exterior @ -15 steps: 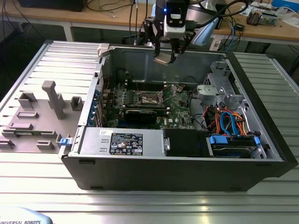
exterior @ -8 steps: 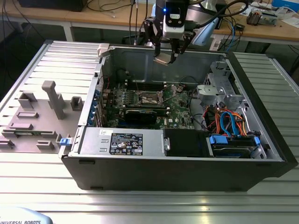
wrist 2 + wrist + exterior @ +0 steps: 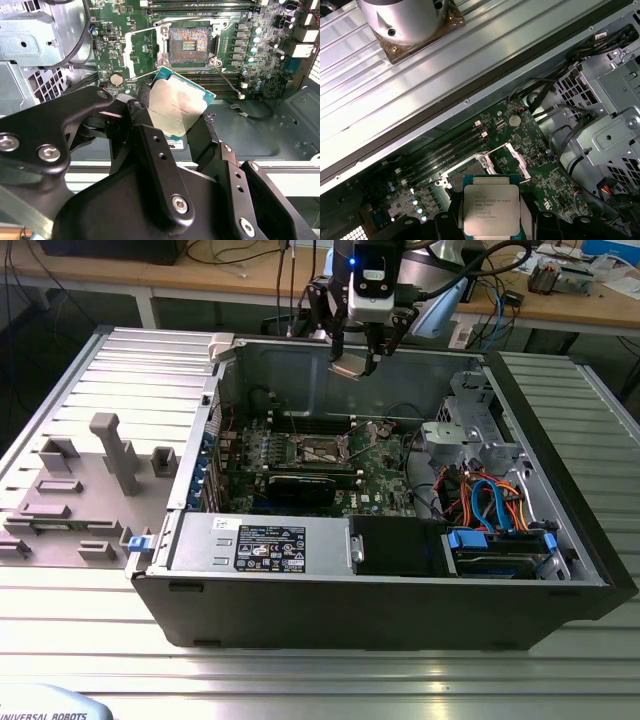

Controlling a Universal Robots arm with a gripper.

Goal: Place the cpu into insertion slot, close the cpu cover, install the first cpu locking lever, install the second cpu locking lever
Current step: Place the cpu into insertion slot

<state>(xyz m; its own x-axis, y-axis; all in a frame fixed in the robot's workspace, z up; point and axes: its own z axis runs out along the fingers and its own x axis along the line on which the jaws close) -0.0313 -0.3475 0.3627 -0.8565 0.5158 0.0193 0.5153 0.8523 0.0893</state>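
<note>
The gripper (image 3: 357,360) has the cpu (image 3: 177,107) pinched by its edges — the open insertion slot (image 3: 189,46) sits well below, not yet straight underneath.

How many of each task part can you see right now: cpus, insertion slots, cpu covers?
cpu: 1, held in the gripper
insertion slot: 1, empty
cpu cover: 1, swung open
Total: 3

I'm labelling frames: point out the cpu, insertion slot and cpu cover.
cpu (image 3: 491,209): first wrist view, silver top.
insertion slot (image 3: 189,45): second wrist view, dark centre.
cpu cover (image 3: 128,54): second wrist view, frame bar.
</note>
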